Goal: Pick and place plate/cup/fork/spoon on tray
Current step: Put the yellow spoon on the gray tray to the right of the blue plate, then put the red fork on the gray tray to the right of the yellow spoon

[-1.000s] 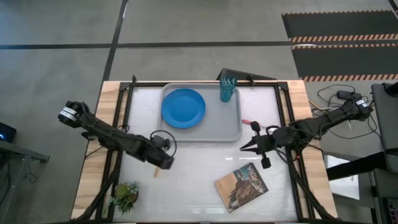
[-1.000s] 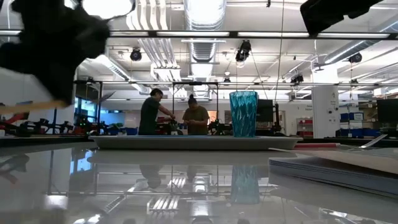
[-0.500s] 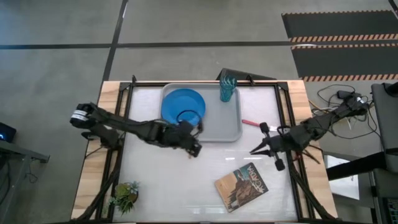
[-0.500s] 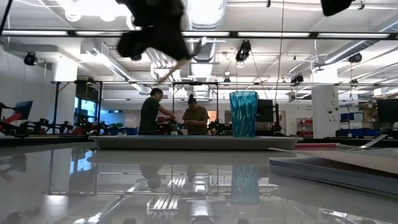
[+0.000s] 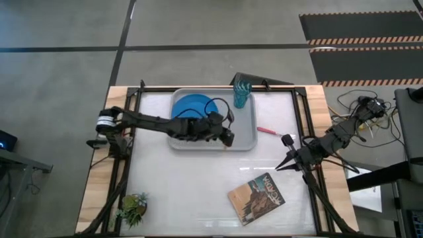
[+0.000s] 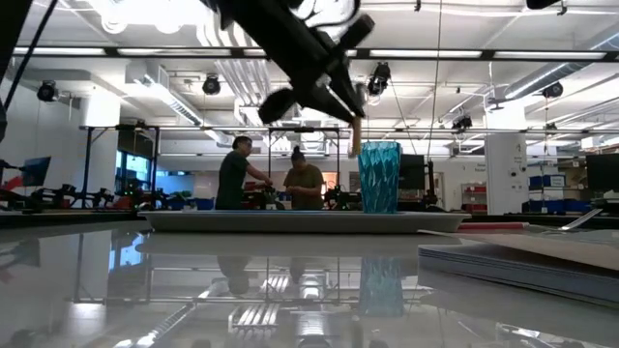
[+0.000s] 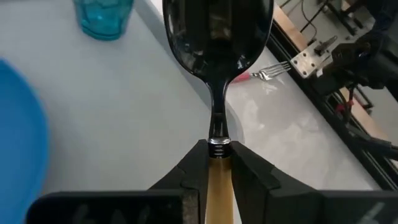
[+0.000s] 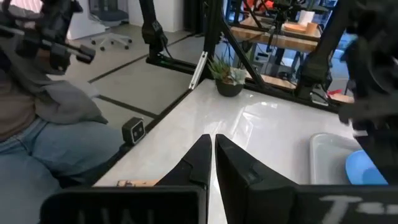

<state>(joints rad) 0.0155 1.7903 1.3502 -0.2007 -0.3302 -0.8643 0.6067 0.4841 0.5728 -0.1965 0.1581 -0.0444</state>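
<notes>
Spoon in outstretched left tool above tray

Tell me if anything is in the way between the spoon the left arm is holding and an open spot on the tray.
Nothing visible blocks it. The left gripper holds the spoon over bare floor of the tray, with the plate to one side and the cup at the far corner, both clear of the spot below.

Glossy metal spoon bowl

Spoon held over tray; fork beside.
</notes>
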